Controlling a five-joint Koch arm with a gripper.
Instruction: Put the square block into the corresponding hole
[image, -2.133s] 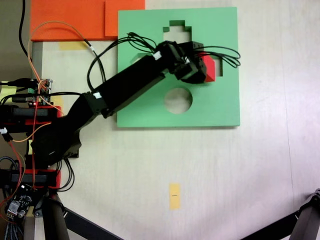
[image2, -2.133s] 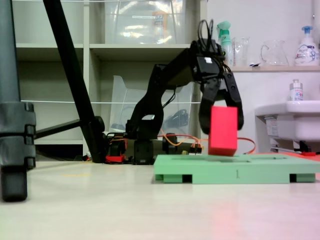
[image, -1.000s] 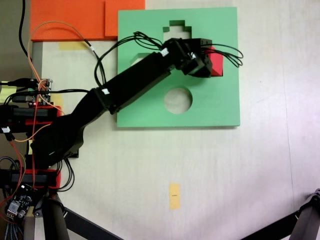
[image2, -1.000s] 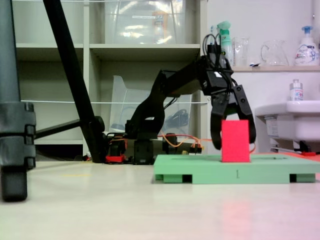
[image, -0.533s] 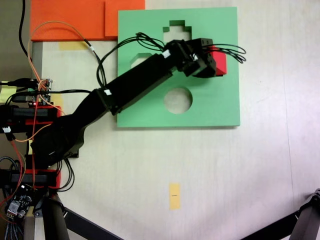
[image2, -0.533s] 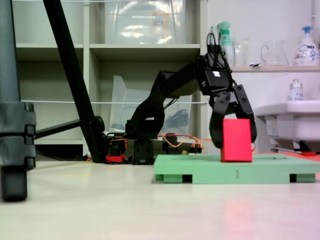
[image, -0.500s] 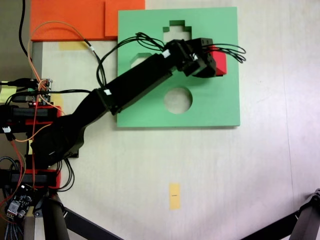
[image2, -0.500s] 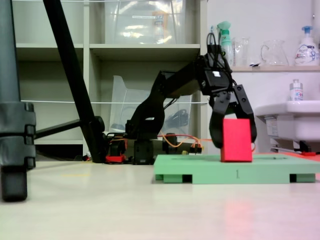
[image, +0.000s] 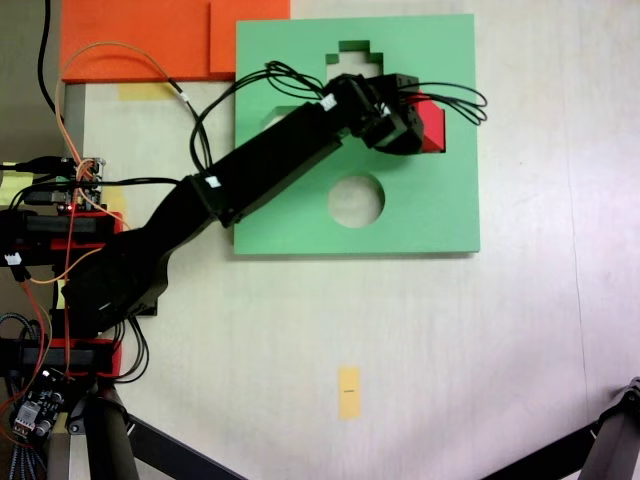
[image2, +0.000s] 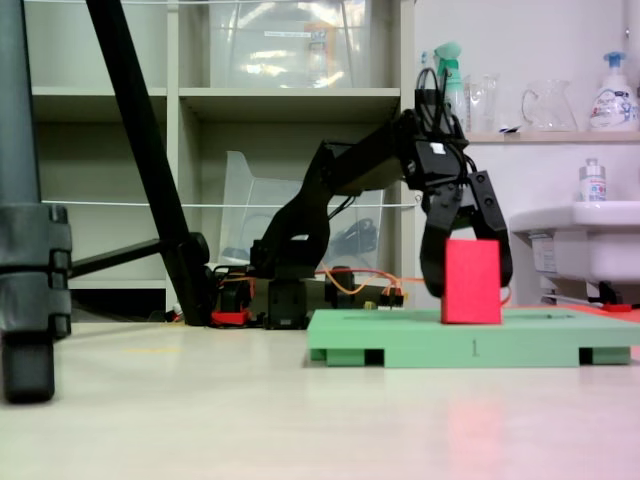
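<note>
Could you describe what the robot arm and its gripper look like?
The arm is matte black with boxy links and small white stickers. Thin black cables loop over its wrist, and orange wires run at its red-trimmed base. The gripper has two curved black fingers.

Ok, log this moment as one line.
gripper: astride block, grip unclear | block: upright, bottom partly sunk in board's hole | square hole: mostly covered by block

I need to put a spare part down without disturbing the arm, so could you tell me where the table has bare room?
In the top fixed view, bare table lies right of the green board and below it around the yellow tape strip. It is crowded at left by the arm's base and wires, and over the board where the gripper is at the red block.
</note>
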